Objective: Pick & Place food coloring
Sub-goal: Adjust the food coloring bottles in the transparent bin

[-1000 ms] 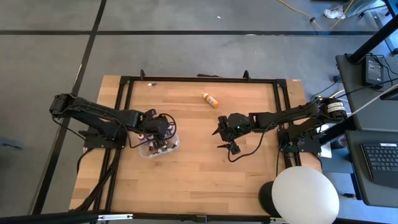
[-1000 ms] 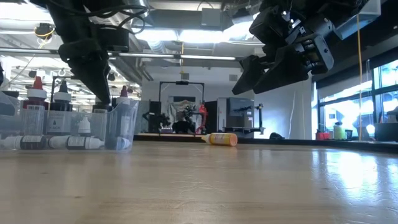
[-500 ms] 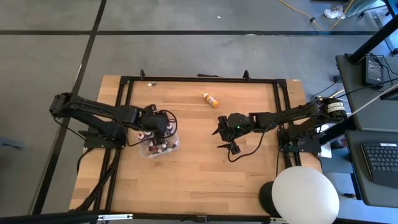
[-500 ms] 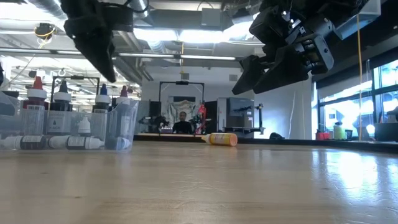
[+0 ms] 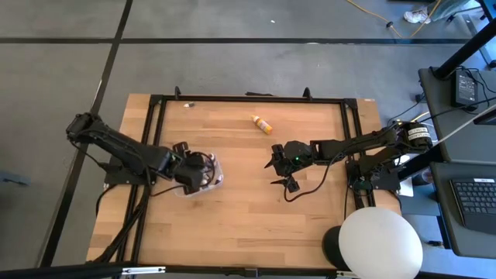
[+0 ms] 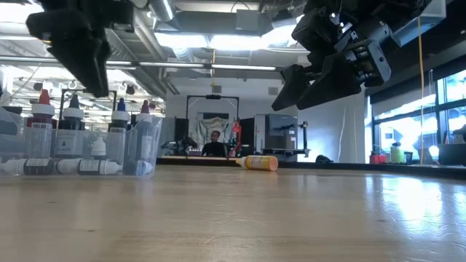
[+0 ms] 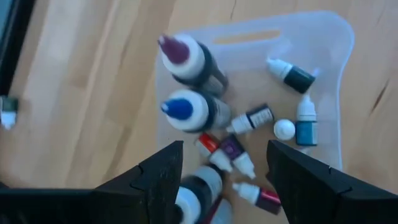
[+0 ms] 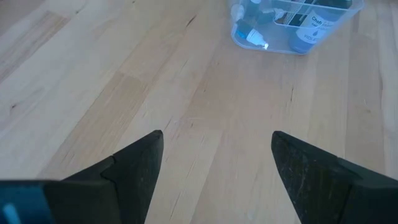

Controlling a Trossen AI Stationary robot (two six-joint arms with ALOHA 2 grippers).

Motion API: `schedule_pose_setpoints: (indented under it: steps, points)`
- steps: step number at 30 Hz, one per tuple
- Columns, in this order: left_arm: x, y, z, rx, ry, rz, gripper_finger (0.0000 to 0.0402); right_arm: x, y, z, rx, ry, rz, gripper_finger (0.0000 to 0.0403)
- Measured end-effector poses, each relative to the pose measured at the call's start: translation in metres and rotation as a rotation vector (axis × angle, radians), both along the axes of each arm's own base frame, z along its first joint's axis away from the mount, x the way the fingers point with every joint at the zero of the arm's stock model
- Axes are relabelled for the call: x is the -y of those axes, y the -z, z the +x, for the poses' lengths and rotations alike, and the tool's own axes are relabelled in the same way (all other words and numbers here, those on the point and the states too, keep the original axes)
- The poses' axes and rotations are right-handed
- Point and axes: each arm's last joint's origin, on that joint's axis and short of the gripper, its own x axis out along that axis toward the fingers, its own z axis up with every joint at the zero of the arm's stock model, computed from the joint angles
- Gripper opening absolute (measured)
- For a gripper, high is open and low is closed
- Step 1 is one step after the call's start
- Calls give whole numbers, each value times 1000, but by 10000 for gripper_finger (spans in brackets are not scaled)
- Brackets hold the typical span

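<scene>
Food coloring bottles [image 7: 242, 143] sat in the tray [image 7: 323, 37] after the left claw [image 7: 224, 180] let go and lifted away, open and empty, so only the yellow bottle [image 5: 261, 123] and a small dark green one remained on the counter [image 5: 256, 217].

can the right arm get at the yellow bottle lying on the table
Probably yes: the right gripper hangs open, holding nothing, and bare wood lies between it and the yellow bottle. The left gripper is over the tray.

You're in a robotics lab: a wooden table [image 5: 248, 194] in a black frame on grey floor, exposed ducts [image 6: 164, 11] overhead, another rig [image 6: 211, 120] behind, a laptop [image 5: 474, 203] beside.
</scene>
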Motion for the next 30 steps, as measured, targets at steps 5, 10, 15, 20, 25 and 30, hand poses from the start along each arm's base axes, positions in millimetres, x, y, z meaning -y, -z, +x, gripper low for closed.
schedule_pose_setpoints:
  steps: [5, 10, 15, 20, 25, 30]
  points:
    - [6, 16, 9, -66, -49, -46, 229, 0, 0, 0, 0, 1, 1, 302]
    - [9, 35, 19, -141, -78, -28, 230, 0, 0, 0, 0, 2, 2, 302]
    - [11, 47, 25, -181, -114, -6, 227, 0, 0, 0, 0, 2, 2, 302]
    - [6, 55, 30, -196, -179, -6, 226, 0, 0, 0, -3, 11, 14, 302]
    - [1, 62, 35, -207, -221, -6, 226, 0, 0, 0, -3, 14, 17, 302]
    - [-4, 70, 40, -225, -252, -2, 227, 0, 0, 0, -4, 14, 17, 302]
